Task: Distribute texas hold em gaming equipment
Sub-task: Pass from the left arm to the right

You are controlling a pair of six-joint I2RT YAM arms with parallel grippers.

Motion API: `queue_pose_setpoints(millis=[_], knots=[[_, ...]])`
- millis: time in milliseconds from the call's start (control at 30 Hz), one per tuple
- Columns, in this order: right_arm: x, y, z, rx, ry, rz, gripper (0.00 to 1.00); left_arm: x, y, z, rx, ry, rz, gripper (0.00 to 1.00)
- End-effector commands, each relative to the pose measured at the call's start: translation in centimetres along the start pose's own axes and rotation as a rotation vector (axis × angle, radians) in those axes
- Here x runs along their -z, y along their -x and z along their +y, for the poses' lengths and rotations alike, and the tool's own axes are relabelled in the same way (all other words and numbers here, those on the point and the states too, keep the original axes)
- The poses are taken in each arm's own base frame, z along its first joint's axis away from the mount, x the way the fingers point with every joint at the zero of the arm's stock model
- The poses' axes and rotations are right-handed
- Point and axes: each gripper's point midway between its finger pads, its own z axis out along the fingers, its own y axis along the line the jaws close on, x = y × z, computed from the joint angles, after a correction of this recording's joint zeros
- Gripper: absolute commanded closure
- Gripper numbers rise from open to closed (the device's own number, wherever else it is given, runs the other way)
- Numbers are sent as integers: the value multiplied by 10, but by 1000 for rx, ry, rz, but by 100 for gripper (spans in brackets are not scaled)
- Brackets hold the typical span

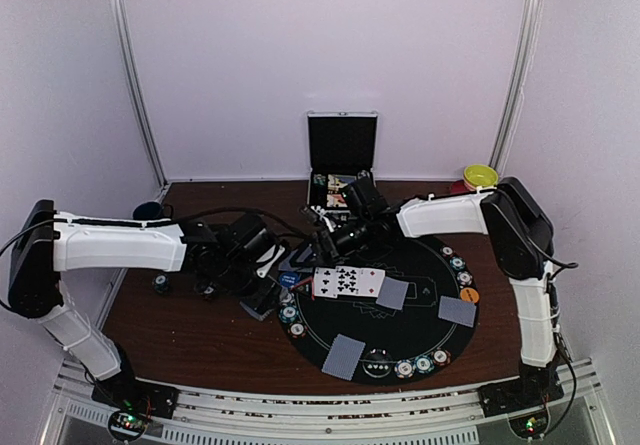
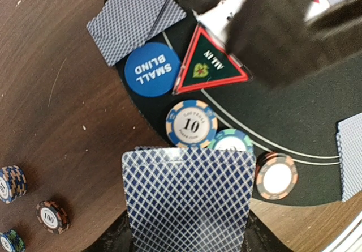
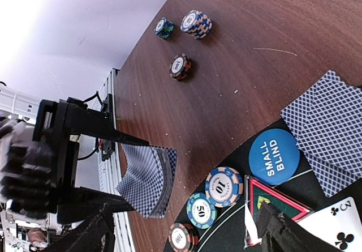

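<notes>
Gripping a grey-blue lattice-backed deck of playing cards (image 2: 186,189), the left claw (image 2: 186,238) is hanging over the left rim of the round black felt mat (image 1: 410,327), just above the striped-edge poker chips (image 2: 191,123) lined up there. The right claw (image 3: 181,229) is hovering with jaws spread wide, holding nothing, over the red-edged triangular ALL IN marker (image 2: 206,65) beside the round blue SMALL BLIND button (image 2: 151,69). Looks like dealing the next card: left should be holding the deck level and steady, right pinching only the top card at its free edge and sliding it off flat, not clipping chips. Containers: the silver black-lined case (image 1: 342,150) is sitting open at the back of the brown wooden counter (image 1: 200,330), seemingly holding chips and cards, too small to confirm; the yellow-green round tub (image 1: 480,175) at rear right isn't showing its contents.
</notes>
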Motion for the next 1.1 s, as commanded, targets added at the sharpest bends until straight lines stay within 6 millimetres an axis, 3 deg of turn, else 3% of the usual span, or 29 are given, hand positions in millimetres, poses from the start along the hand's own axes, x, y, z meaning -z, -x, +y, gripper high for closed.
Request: queue_pose_setpoints(millis=[0, 333, 467, 733, 833, 1000, 1067], knots=[[-11, -9, 5, -16, 55, 24, 13, 12, 19, -9, 4, 1, -53, 41], [-31, -24, 25, -18, 127, 87, 17, 20, 27, -31, -27, -19, -78, 41], [-33, -27, 28, -33, 150, 99, 24, 20, 27, -35, -35, -20, -78, 41], [-40, -35, 39, -64, 212, 137, 44, 21, 28, -41, -48, -18, -85, 41], [-44, -39, 43, -73, 226, 150, 58, 20, 27, -41, -52, -15, -85, 41], [-47, -42, 47, -85, 243, 162, 66, 20, 26, -43, -58, -15, -84, 41], [-48, -42, 47, -95, 252, 167, 75, 21, 27, -43, -57, -13, -86, 40]])
